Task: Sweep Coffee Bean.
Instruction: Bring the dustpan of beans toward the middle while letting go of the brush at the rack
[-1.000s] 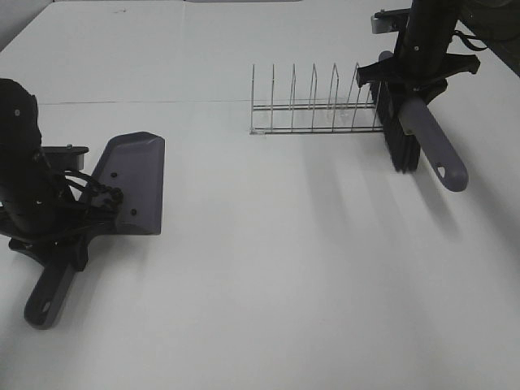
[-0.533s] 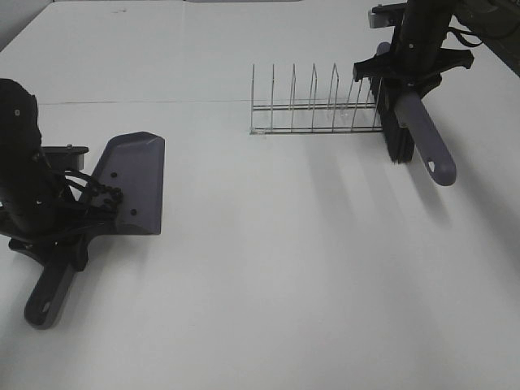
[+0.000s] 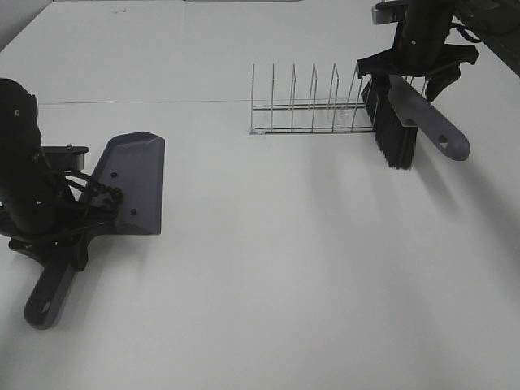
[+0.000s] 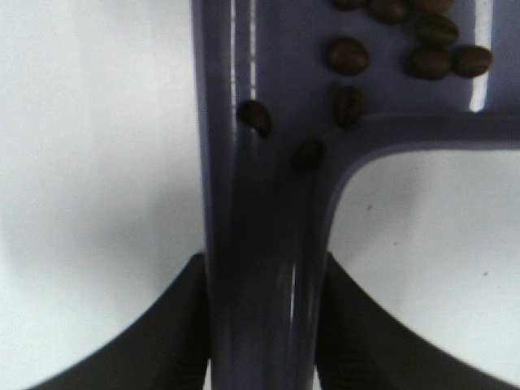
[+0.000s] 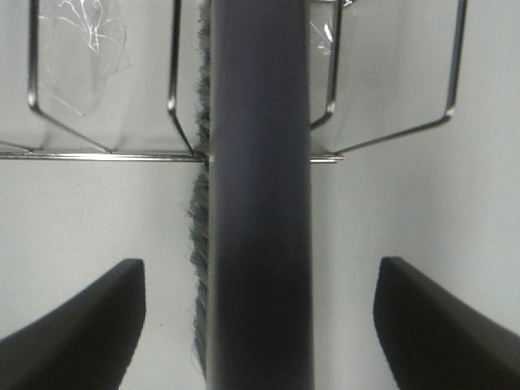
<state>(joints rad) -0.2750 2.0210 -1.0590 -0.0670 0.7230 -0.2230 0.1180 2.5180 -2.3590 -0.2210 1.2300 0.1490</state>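
Note:
My left gripper is shut on the handle of the grey dustpan, which lies flat on the table at the left. In the left wrist view both fingers press the dustpan's handle, and several coffee beans lie inside the pan. My right gripper is above the black-bristled brush at the right end of the wire rack. In the right wrist view its fingers stand wide apart, clear of the brush handle. The bristles lie against the rack wires.
The wire rack stands at the back centre-right with upright dividers and a bit of clear plastic in it. The brush handle's end sticks out toward the right. The white table has a seam line across the back.
The right gripper and brush shifted slightly back toward the rack. The brush turned, its handle end swinging up and to the right. The left arm and dustpan have not moved.

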